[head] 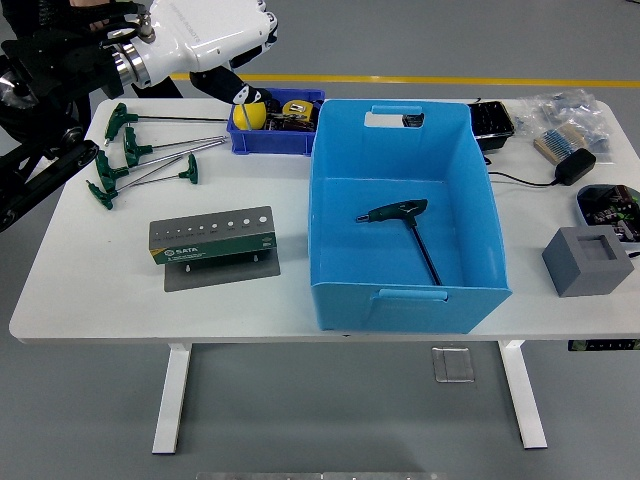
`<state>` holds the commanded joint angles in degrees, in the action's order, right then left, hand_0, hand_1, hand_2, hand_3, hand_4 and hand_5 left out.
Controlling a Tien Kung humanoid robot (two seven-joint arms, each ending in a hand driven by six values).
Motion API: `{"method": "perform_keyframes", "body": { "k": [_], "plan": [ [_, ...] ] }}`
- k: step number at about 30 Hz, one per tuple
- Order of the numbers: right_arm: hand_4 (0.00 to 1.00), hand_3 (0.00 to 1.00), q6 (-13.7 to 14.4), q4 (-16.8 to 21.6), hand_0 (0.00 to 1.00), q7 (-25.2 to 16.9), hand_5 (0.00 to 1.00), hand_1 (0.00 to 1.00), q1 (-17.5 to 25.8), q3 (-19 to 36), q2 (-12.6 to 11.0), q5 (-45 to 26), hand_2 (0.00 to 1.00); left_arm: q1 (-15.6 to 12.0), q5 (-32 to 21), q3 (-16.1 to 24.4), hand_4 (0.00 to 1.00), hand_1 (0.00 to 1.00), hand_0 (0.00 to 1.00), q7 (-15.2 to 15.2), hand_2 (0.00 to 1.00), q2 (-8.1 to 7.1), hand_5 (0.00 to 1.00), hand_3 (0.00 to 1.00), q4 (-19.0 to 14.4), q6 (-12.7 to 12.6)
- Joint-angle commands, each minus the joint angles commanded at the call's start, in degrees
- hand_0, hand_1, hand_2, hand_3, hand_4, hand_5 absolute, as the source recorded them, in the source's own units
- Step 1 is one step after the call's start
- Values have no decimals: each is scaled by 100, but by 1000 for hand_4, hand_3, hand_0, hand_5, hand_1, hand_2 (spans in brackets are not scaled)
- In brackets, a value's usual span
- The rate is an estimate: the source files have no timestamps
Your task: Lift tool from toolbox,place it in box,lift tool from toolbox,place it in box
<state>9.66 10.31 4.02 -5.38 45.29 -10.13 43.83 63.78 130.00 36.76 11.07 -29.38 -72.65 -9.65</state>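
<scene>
The glossy white left hand (205,35) hangs high, fingers curled on a T-shaped wrench; below them lie green-handled T-shaped wrenches (130,155).

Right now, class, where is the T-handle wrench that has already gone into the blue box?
In the head view the T-handle wrench lies on the floor of the blue box, right of the grey tool stand.

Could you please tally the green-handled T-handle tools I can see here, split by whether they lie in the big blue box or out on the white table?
In the big blue box: 1, the T-handle tool on its floor.
On the white table, left of the small blue bin: 4 T-handle tools, lying close together.
Total: 5, not counting the one in the left hand.
</scene>
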Motion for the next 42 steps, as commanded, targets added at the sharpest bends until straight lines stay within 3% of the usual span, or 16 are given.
{"method": "perform_keyframes", "body": {
  "k": [7, 10, 14, 20, 28, 31, 32, 37, 38, 42],
  "plan": [
    [862, 649, -2, 0, 606, -1, 925, 571, -32, -13, -35, 30, 659, 38, 0, 20, 874, 2, 72, -53, 12, 646, 416, 101, -155, -89],
    [863, 648, 2, 0, 606, -4, 922, 570, -65, -21, -55, 50, 655, -91, 0, 75, 875, 2, 74, -40, 12, 1084, 417, 101, -33, -126],
    [865, 648, 5, 0, 605, -14, 918, 566, -125, -45, -88, 49, 652, -315, 0, 193, 876, 2, 73, 56, 17, 1558, 415, 106, 171, -247],
    [865, 645, 17, 0, 601, -38, 916, 566, -198, -158, -143, 0, 652, -536, 0, 263, 876, 2, 76, 244, 18, 2153, 417, 111, 786, -451],
    [865, 645, 28, 0, 601, -49, 915, 564, -252, -247, -189, -8, 651, -534, 0, -18, 882, 2, 79, 577, 23, 2898, 417, 119, 1901, -802],
    [865, 645, 27, 0, 601, -50, 915, 564, -265, -268, -202, -4, 651, -514, -73, -190, 882, 2, 79, 596, 23, 2938, 417, 119, 2157, -771],
    [865, 644, 28, 0, 600, -49, 914, 564, -268, -265, -203, 3, 650, -503, -162, -260, 884, 47, 115, 619, 104, 2938, 394, 368, 2195, -746],
    [865, 644, 22, 0, 600, -41, 914, 564, -273, -272, -210, 21, 650, -453, -435, -675, 884, 47, 115, 685, 104, 2938, 394, 368, 2231, -516],
    [866, 644, 21, 0, 600, -38, 911, 562, -274, -267, -209, 37, 649, -456, -462, -713, 918, 177, 185, 665, 281, 2938, 423, 543, 2250, -412],
    [866, 644, 19, 0, 600, -34, 911, 562, -268, -283, -208, 40, 649, -452, -649, -834, 918, 177, 185, 684, 281, 2938, 423, 543, 2343, -189]
  ]
}}
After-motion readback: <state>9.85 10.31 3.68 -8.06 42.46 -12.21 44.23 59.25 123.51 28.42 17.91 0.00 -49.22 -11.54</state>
